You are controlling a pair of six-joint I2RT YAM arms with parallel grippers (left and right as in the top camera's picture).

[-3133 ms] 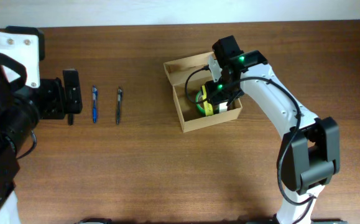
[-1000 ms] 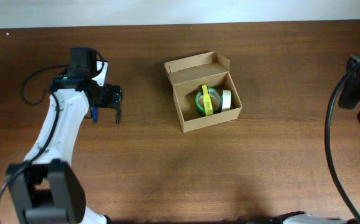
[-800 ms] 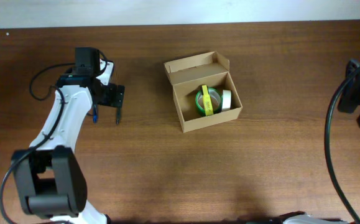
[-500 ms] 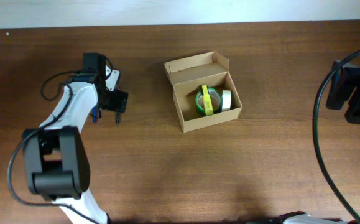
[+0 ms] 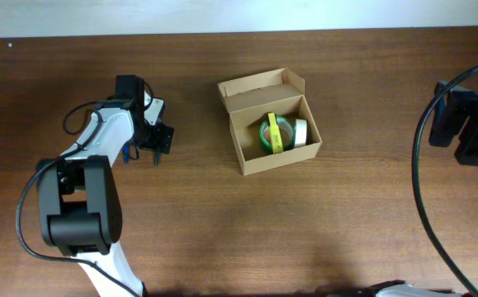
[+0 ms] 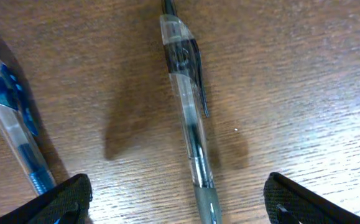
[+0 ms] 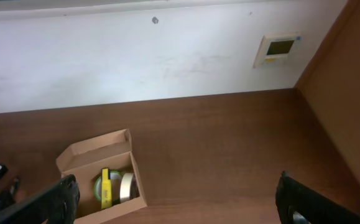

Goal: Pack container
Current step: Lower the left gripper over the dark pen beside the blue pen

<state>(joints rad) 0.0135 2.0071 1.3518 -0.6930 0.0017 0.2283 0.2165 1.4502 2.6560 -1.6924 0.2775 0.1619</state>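
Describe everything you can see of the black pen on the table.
The black pen has a clear plastic barrel with a black clip, a dark ink tube and a grey grip. It lies flat on the wooden table, inside the open left end effector, which does not touch it. A blue pen lies alongside.

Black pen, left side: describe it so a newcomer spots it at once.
Left of the cardboard container, two pens lie side by side under the left gripper. The black pen is the one nearer the container: clear barrel, black clip, while the blue pen shows blue.
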